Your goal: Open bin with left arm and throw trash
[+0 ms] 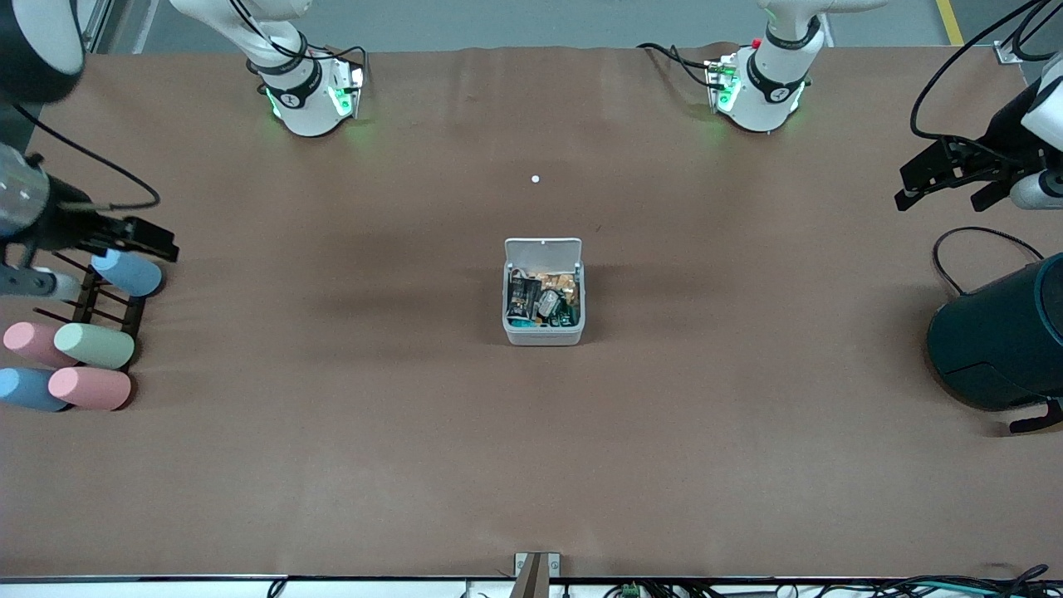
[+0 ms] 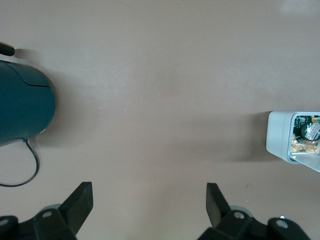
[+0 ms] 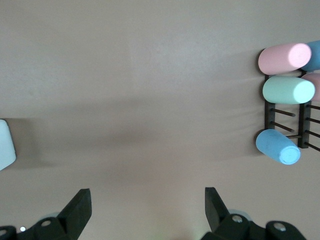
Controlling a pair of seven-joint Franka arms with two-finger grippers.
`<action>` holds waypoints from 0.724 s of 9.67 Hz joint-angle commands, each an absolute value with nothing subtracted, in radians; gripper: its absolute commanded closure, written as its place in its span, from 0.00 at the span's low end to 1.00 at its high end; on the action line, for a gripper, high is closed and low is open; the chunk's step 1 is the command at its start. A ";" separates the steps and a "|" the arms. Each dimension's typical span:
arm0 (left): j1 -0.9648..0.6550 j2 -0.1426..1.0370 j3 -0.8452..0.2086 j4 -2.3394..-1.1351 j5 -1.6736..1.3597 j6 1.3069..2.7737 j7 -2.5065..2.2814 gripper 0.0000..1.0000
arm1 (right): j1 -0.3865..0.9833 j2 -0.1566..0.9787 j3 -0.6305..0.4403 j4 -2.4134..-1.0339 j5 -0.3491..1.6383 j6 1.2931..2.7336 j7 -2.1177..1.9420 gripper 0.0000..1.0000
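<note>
The small white-grey box (image 1: 544, 335) stands at the middle of the table with its flat lid (image 1: 543, 250) swung up and open. Trash (image 1: 540, 301) fills it: dark wrappers, beige scraps and a round black piece. My left gripper (image 1: 903, 188) hangs open and empty over the table at the left arm's end, away from the box. In the left wrist view (image 2: 150, 195) the box (image 2: 278, 135) and its trash (image 2: 305, 137) show at the edge. My right gripper (image 1: 170, 241) is open and empty over the right arm's end (image 3: 147, 197). A corner of the box (image 3: 5, 145) shows in the right wrist view.
A big dark teal bin (image 1: 1001, 336) with a black handle sits at the left arm's end, also in the left wrist view (image 2: 22, 102). Several pastel cylinders (image 1: 83, 345) lie on a black rack at the right arm's end (image 3: 285, 90). A small white dot (image 1: 536, 178) lies farther from the camera than the box.
</note>
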State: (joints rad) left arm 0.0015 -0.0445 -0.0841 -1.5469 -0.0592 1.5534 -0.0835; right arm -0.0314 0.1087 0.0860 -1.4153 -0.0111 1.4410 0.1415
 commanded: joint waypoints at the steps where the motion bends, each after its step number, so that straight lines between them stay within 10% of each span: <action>1: 0.009 -0.035 -0.080 -1.537 -0.061 1.539 -0.095 0.00 | -0.011 0.013 0.052 -1.437 -0.015 1.386 0.138 0.00; 7: 0.015 -0.035 -0.081 -1.537 -0.051 1.539 -0.078 0.00 | 0.014 0.002 -0.028 -1.443 -0.009 1.394 0.029 0.00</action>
